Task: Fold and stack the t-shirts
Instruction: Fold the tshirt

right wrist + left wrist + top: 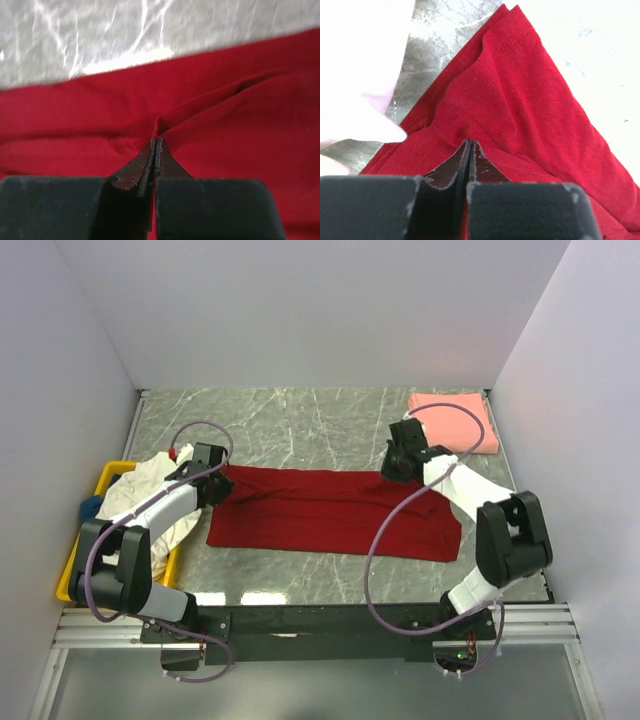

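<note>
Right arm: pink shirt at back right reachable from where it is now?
Probably yes: the pink shirt lies just beyond the right gripper, nothing between, but that gripper is shut on the dark red shirt.

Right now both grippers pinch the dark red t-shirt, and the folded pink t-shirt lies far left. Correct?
No: the top external view shows the folded pink t-shirt far right. The left gripper and right gripper do pinch the dark red t-shirt.

Mid-table lies a spread shirt (330, 518); behind-right, a folded shirt (455, 418); left, a bin (68, 575) holding shirts (140, 490).
</note>
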### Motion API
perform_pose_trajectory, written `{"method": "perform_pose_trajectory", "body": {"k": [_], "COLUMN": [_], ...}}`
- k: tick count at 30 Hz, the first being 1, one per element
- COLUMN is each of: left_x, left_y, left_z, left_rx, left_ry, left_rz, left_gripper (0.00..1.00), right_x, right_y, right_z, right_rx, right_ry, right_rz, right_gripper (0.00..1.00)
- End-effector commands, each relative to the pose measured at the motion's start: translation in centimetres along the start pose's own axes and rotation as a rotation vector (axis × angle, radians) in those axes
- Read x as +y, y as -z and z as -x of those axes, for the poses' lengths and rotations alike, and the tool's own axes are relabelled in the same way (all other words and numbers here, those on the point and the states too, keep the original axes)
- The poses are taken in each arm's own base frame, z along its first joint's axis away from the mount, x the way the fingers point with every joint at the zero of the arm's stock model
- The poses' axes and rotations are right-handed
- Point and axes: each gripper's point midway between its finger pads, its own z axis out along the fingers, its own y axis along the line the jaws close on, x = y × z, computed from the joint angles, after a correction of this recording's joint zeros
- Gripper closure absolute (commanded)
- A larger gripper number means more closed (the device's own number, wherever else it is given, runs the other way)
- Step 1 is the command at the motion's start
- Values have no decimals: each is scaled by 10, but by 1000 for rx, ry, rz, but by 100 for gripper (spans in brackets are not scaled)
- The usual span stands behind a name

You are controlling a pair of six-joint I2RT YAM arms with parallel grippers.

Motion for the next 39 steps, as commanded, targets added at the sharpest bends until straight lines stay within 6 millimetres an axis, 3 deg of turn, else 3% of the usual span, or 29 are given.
{"method": "perform_pose_trajectory", "body": {"k": [1, 8, 14, 15, 19, 21, 25, 27, 28, 29, 34, 36, 37, 39], "left_x": [5, -3, -19, -22, -37, -44, -78, -98, -111, -120, -175, -182, -195, -199], "left_y": [6, 9, 14, 15, 20, 24, 39, 47, 55, 58, 92, 91, 102, 98], "left_z": [3, 4, 8, 7, 2, -1, -16, -28, -39, -48, -107, -130, -146, -169], "left_rx": [-24, -25, -13, -9, 12, 19, 48, 78, 90, 109, 175, 192, 203, 231], "left_ry": [9, 13, 8, 3, -38, -62, -180, -235, -285, -314, -486, -562, -603, -664], "left_rz": [9, -25, -82, -95, -148, -165, -278, -356, -401, -433, -618, -620, -656, -656], "left_gripper": [95, 88, 81, 78, 71, 69, 62, 57, 57, 57, 50, 49, 49, 47], "right_x": [11, 4, 12, 17, 27, 29, 26, 11, 10, -9, -60, -82, -87, -99], "right_y": [23, 50, 54, 54, 52, 53, 65, 73, 80, 79, 78, 77, 74, 71], "right_z": [-3, -46, -94, -94, -113, -113, -97, -86, -73, -65, -26, -14, -13, -7], "right_rx": [-39, -48, -18, -31, 10, 12, -41, -80, -115, -126, -164, -194, -186, -190], "right_ry": [-18, -70, -127, -135, -144, -134, -102, -101, -94, -120, -206, -239, -249, -271], "right_rz": [69, 133, 224, 252, 302, 300, 275, 208, 201, 139, 43, -22, -33, -57], "right_gripper": [100, 100, 100, 100, 90, 79, 56, 50, 50, 50, 50, 50, 50, 50]}}
